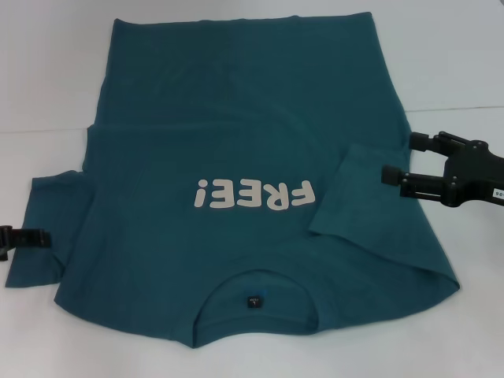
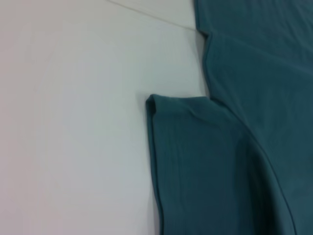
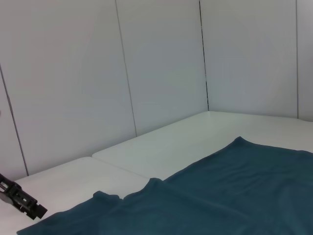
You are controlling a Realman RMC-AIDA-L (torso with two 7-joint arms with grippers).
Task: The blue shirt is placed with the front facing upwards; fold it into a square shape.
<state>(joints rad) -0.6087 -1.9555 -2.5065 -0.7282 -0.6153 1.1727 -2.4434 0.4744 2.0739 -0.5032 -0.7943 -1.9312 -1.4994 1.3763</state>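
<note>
We see the shirt (image 1: 236, 181) flat mid-table (image 1: 441, 47), print "FREE!" up, collar at the near edge, hem toward the far edge. Its right sleeve lies folded inward. The right gripper (image 1: 396, 160) hovers there, fingers apart. The left gripper (image 1: 35, 237) sits at the left sleeve; we cannot tell its state.

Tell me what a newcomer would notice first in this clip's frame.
The blue shirt fills the white table, front up, collar nearest the robot, so its cream FREE! lettering reads upside down. Its sleeve on the robot's right is already folded onto the body, with the right hand open just beside it. The left hand sits at the other sleeve's edge.
</note>
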